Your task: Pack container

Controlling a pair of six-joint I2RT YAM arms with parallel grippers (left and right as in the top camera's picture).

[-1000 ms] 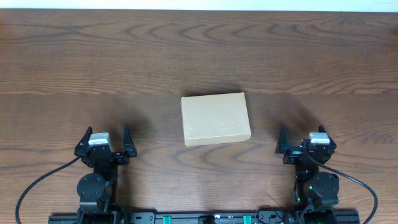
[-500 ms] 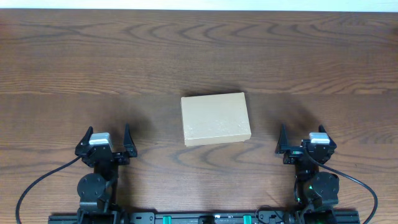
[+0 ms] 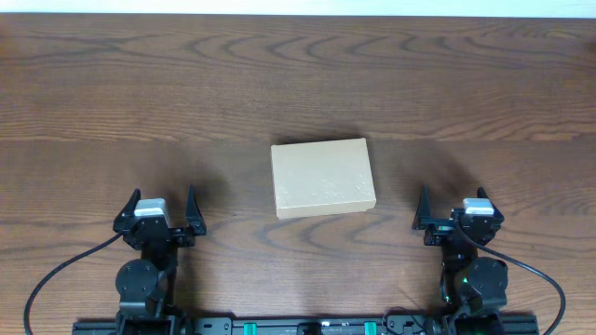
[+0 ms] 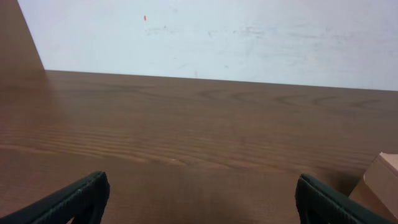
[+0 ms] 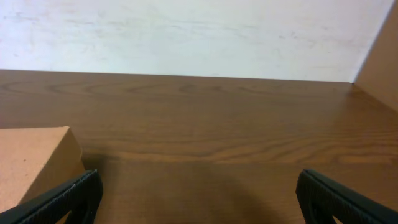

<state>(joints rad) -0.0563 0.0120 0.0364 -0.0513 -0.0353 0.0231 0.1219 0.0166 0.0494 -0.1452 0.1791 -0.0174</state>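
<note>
The container [image 3: 323, 178] is a plain tan cardboard box lying flat with its lid shut in the middle of the wooden table. A corner of it shows at the right edge of the left wrist view [image 4: 384, 177] and at the left edge of the right wrist view [image 5: 34, 163]. My left gripper [image 3: 157, 212] is open and empty near the front edge, left of the box. My right gripper [image 3: 458, 210] is open and empty near the front edge, right of the box. Both stand apart from the box.
The wooden table [image 3: 298, 84] stretches bare behind the box to a white wall [image 4: 211, 37]. Black cables [image 3: 56, 274] and arm bases lie along the front edge.
</note>
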